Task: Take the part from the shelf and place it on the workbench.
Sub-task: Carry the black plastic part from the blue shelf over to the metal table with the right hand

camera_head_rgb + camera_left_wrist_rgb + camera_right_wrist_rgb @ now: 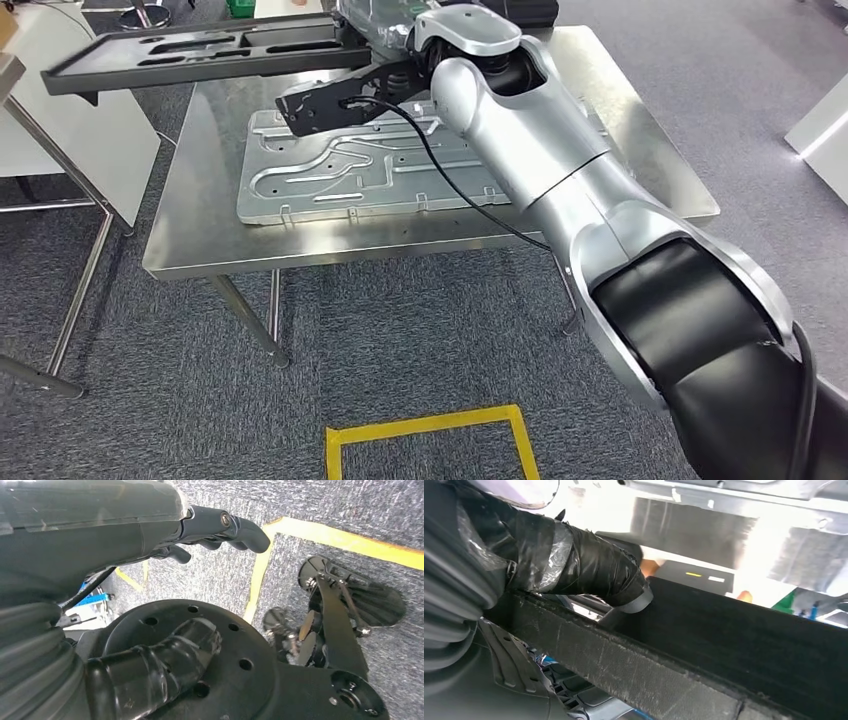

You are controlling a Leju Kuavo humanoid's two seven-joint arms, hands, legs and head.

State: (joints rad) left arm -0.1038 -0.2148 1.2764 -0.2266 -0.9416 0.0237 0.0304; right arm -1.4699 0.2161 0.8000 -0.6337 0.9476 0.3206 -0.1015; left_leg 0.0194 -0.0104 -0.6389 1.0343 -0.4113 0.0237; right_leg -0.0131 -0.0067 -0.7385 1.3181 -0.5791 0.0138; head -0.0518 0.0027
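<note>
Your workbench (640, 170), a bare steel table, takes up the middle of the head view, and a pressed sheet-metal panel (330, 180) already lies flat on it toward the near-left side. Above the bench's far-left corner hangs the part (190, 52), a long dark tray-like piece with slotted openings, held roughly level with its free end reaching out past the table edge. It is clear of the surface, so judge this as the carry-and-place step: the part is off the shelf but not yet set down.

Your right arm (560, 170) stretches across the bench to the part's near end. The right hand (589, 570) grips it there; in the right wrist view the taped thumb presses against the part's dark raised rim, with the fingers hidden behind it. The hold sits at one end, so the long free end has a lot of leverage on it.

Your left hand (220, 527) hangs at your side over the grey carpet, fingers curled in and holding nothing.

Next you probably need to bring the part over open steel and lower it level. The panel occupies much of the near-left surface, so choose a spot that avoids landing on it, and keep the far end from dipping first.
</note>
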